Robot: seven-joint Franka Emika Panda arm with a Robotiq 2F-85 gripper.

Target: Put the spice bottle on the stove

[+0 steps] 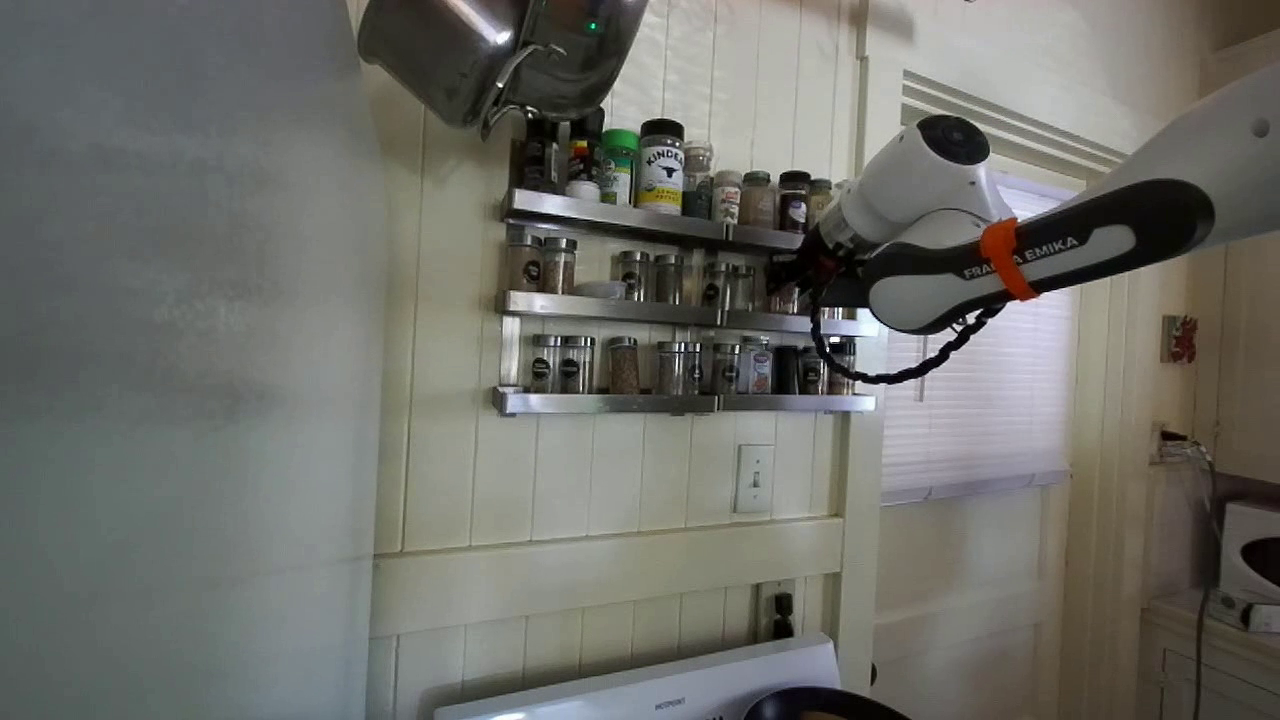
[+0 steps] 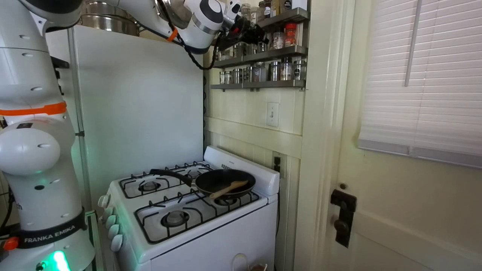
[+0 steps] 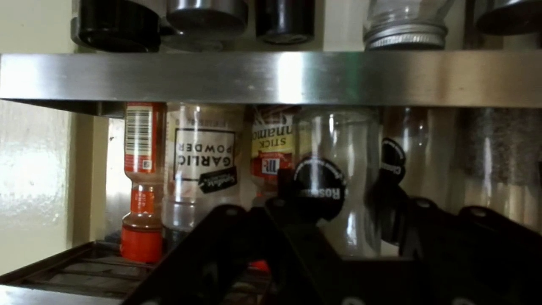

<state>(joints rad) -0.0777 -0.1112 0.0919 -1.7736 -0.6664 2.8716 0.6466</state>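
The spice bottle (image 3: 353, 165) is a clear glass jar with a round black label, partly readable as "Rosem", in the upside-down wrist view. It stands on the middle metal shelf. My gripper (image 3: 330, 182) has a dark finger on each side of it, both seeming to touch the glass. The bottle's lid is hidden behind the gripper. In both exterior views the gripper (image 1: 785, 272) (image 2: 260, 35) is at the rack, and its fingers are hard to make out. The white stove (image 2: 211, 237) stands below; its back panel (image 1: 680, 690) shows in an exterior view.
A black pan (image 2: 211, 180) with a wooden spoon (image 2: 228, 190) sits on the stove's rear burner. A garlic powder jar (image 3: 203, 161) and other jars crowd the held bottle. The metal shelf lip (image 3: 237, 78) runs across its base. Steel pots (image 1: 440, 50) are at upper left.
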